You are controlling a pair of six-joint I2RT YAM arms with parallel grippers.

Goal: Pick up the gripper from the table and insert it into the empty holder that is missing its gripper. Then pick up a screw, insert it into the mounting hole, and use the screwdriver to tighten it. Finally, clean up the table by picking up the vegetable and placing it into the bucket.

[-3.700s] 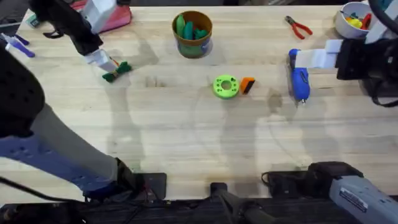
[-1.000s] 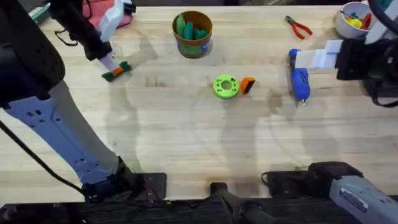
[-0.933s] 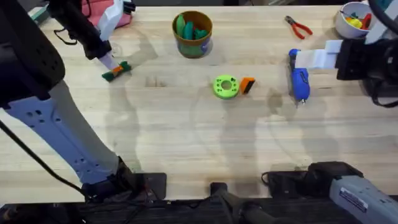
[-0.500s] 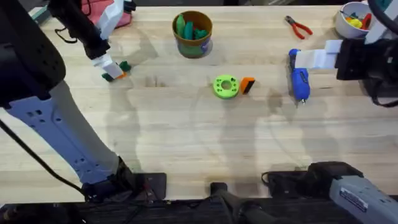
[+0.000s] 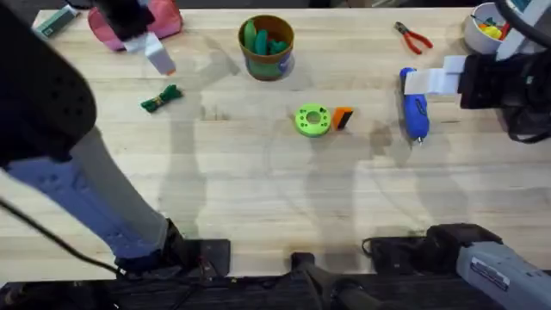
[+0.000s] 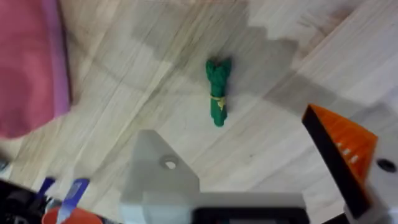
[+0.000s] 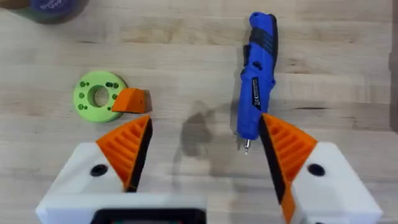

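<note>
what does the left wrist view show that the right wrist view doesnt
Left wrist only: the vegetable lying loose on the wood, a pink object beside it, and the left end effector with one orange pad missing. Right wrist only: the blue screwdriver, the green disc with the orange piece touching it, and the open right end effector. Both share the wooden table.

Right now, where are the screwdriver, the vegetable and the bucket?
screwdriver (image 7: 256, 87): right wrist view, on its blue body.
vegetable (image 6: 218, 91): left wrist view, by its yellowish band.
bucket (image 5: 266, 57): overhead view, on its outer wall.
</note>
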